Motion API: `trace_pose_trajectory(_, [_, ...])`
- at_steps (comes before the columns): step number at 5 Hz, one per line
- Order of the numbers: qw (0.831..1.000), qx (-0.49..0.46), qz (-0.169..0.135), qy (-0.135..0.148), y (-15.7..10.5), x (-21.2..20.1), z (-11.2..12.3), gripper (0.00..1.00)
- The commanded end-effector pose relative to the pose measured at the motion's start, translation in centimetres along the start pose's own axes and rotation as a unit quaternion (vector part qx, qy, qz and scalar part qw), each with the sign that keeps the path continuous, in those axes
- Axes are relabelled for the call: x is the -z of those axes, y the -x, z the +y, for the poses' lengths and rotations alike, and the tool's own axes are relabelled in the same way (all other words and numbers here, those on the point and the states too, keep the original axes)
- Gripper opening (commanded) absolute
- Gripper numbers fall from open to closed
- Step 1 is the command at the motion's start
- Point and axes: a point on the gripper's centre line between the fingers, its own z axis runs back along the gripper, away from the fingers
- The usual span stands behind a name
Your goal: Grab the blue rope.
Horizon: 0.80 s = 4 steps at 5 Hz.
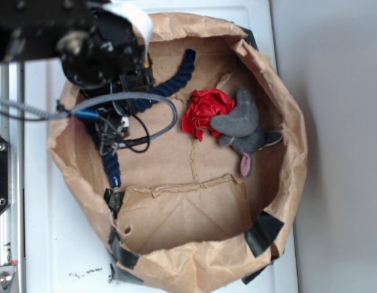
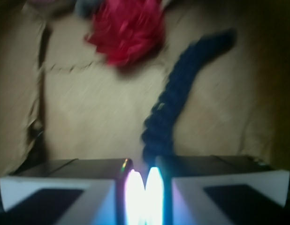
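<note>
Your gripper (image 2: 145, 197) sat nearest the wrist lens: you had two blocky dark fingers (image 2: 74, 180) with pale faces, drawn almost together, and two bright glaring patches in the narrow slot between them. Whether they pinched anything you could not tell; the blue rope (image 2: 182, 89) ran down to the fingers' top edge and vanished behind them.

You had one rope, thick, twisted and dark navy, bendy in shape. From the exterior view it curved from the upper middle of the paper bag (image 1: 280, 183), passed under the black arm (image 1: 100, 52), and came out lower left, ending in a shiny blue tip (image 1: 115, 180).

You had one bag: brown, creased paper, its walls rolled down into a shallow round basin, patched with several strips of black tape (image 1: 265, 232). Inside it, right of the rope, lay one crumpled red piece (image 1: 204, 113), ruffled like cloth or paper, touching one soft grey plush toy (image 1: 243, 125) with a pink patch. One grey braided cable (image 1: 133, 101) looped over the rope near the arm.
</note>
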Motion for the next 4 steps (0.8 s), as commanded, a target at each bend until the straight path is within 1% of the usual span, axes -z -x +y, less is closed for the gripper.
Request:
trace_pose_trajectory(1, [1.0,-0.008,-0.025,-0.006,-1.0,-1.6,0.9,1.0])
trace_pose_trajectory(2, [1.0,-0.008,-0.025,-0.006,-1.0,-1.6,0.9,1.0])
trace_pose_trajectory(3, [0.999,-0.019,-0.031,-0.001,-2.7,-0.9,0.6,1.0])
trace_pose_trajectory(4, [1.0,-0.029,-0.003,0.001,-3.4,0.9,0.7,1.0])
